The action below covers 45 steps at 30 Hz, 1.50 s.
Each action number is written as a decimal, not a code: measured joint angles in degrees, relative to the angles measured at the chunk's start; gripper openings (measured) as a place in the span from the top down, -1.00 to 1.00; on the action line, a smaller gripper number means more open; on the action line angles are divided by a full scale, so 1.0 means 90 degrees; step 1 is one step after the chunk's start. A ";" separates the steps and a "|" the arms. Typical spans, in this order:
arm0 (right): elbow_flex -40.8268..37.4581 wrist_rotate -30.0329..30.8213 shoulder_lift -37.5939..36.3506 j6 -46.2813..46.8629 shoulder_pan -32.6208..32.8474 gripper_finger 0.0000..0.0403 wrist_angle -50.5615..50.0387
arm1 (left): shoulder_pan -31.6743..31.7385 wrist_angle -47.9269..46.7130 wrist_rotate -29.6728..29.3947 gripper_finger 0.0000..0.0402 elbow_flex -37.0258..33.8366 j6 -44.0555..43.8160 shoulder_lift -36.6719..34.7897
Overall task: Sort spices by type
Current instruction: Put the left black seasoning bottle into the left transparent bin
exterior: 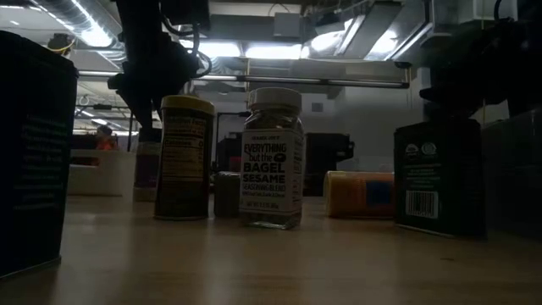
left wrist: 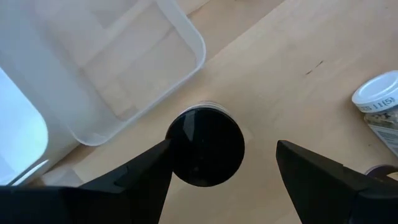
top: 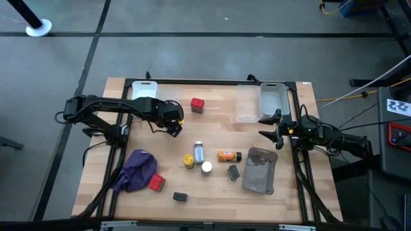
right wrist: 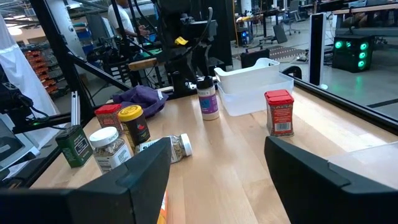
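My left gripper [top: 172, 123] is open and points down over the dark jar's black lid [left wrist: 205, 148], one finger on each side of it. The jar [right wrist: 209, 99] stands upright on the table near the white tub [left wrist: 112, 68]. One red cube [top: 197, 104] sits toward the far edge, and the other [top: 156, 183] lies by the purple cloth [top: 136, 170]. The white-capped bottle [top: 198, 152], yellow-lidded jar [top: 188, 160], white-capped jar [top: 207, 167] and orange bottle [top: 228, 156] cluster mid-table. Two dark grey blocks [top: 233, 172] [top: 180, 197] lie nearer the front. My right gripper [top: 273, 126] waits open at the right edge. My left gripper comes at the dark jar from above, and one fingertip [left wrist: 158, 155] shows right against the rim of the black lid. I cannot tell whether it touches the lid. The jar stands upright on the table.
Two clear bins [top: 249, 102] [top: 275, 97] sit at the far right and a white tub [top: 144, 90] at the far left. The grey see-through bin lies right of the cluster. Bare wood lies between the red cube and the clear bins. People show in the room behind [right wrist: 121, 18].
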 joint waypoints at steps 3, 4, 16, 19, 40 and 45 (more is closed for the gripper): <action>0.0000 0.0000 -0.0002 0.0000 -0.0001 -0.29 0.0000 | 0.0000 -0.0002 0.0076 -0.38 -0.0016 -0.0015 -0.0112; 0.0000 0.0000 0.0000 0.0000 -0.0002 -0.29 0.0000 | 0.0000 -0.0014 0.0076 -0.38 -0.0017 -0.0015 -0.0153; 0.0000 -0.0001 0.0000 0.0000 0.0000 -0.29 0.0000 | 0.0005 -0.0029 -0.0195 -0.38 -0.0016 -0.0185 -0.0410; 0.0000 -0.0002 0.0000 0.0000 0.0000 -0.29 0.0000 | 0.0005 -0.0031 -0.0199 -0.38 -0.0016 -0.0191 -0.0383; 0.0000 -0.0002 -0.0002 0.0001 -0.0002 -0.29 0.0000 | 0.0087 -0.0148 -0.0317 -0.38 -0.0011 -0.0443 -0.0343; 0.0000 -0.0002 0.0000 0.0000 0.0000 -0.29 0.0000 | 0.0087 -0.0106 -0.0316 -0.38 -0.0048 -0.0500 -0.0318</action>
